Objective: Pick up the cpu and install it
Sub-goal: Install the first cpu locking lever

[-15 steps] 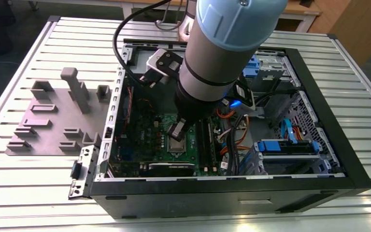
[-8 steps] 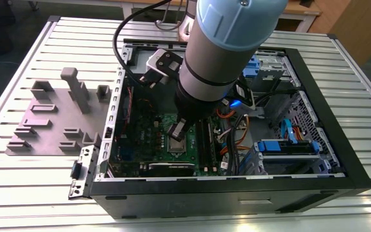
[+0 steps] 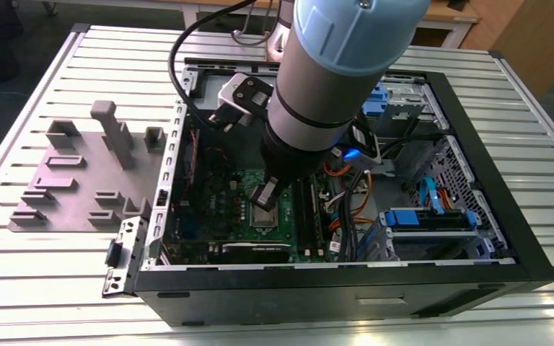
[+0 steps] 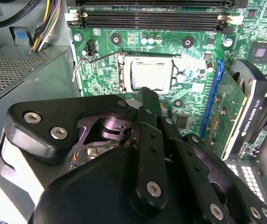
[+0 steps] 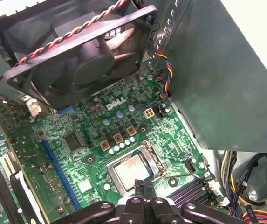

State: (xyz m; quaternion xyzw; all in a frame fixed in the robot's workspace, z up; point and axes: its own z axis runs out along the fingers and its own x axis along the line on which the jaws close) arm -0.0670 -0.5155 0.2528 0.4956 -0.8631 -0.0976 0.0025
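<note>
Scanning the exterior view from its left: a grey blocky plastic fixture (image 3: 84,169) sits on the slatted metal table (image 3: 46,245), just beside the open black computer case (image 3: 335,292). Inside lies the green motherboard (image 3: 219,194). The arm's black gripper (image 3: 265,197) hangs low over the board's middle, jaws drawn together with nothing between them, as far as I can judge. The small square cpu with a silvery metal top (image 4: 151,74) lies flat in its socket, just beyond the gripper's tip in both wrist views and seemingly apart from it. A thin wire latch lever (image 4: 83,61) beside the socket looks unhooked. Further right are blue-tabbed drive bays (image 3: 429,216). Risks: a downward nudge on the chip's near edge could tilt it on the socket contacts, and the loose orange cables (image 3: 337,222) near the wrist could snag. White lettering shows on the board below the black fan (image 5: 77,51); I have not transcribed it.
</note>
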